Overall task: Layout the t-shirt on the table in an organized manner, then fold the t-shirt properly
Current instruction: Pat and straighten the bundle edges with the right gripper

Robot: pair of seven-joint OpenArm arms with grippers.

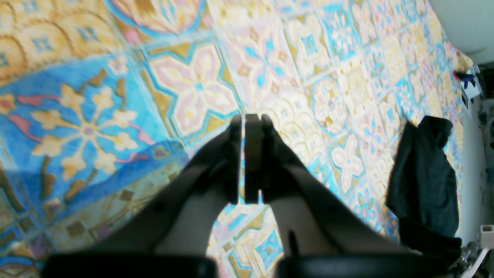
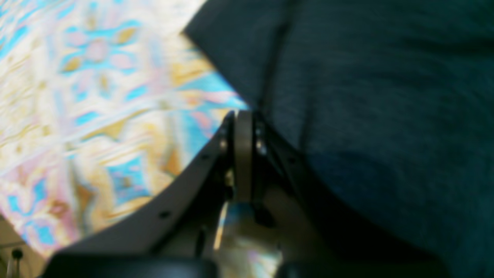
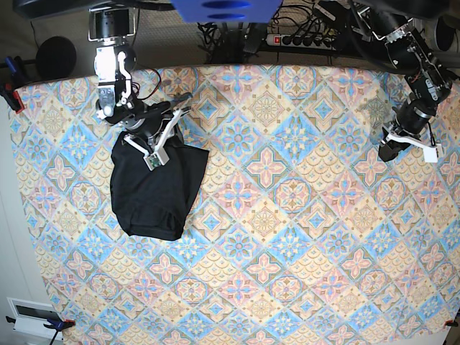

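Note:
The black t-shirt (image 3: 154, 190) lies bunched in a compact heap on the left part of the patterned table (image 3: 287, 237). My right gripper (image 3: 129, 141) hovers over the heap's far upper edge. In the right wrist view its fingers (image 2: 243, 114) are shut, tips above the edge of the t-shirt (image 2: 366, 116), with no fabric showing between the pads. My left gripper (image 3: 388, 152) hovers far away at the table's right side, shut and empty (image 1: 247, 116) over bare table cloth (image 1: 193, 77). The left wrist view shows the t-shirt (image 1: 422, 185) in the distance.
A power strip (image 3: 302, 39) and cables lie by the table's near left corner. A red clamp (image 3: 11, 97) grips the left edge of the cloth. A blue object (image 3: 226, 8) hangs above the back middle.

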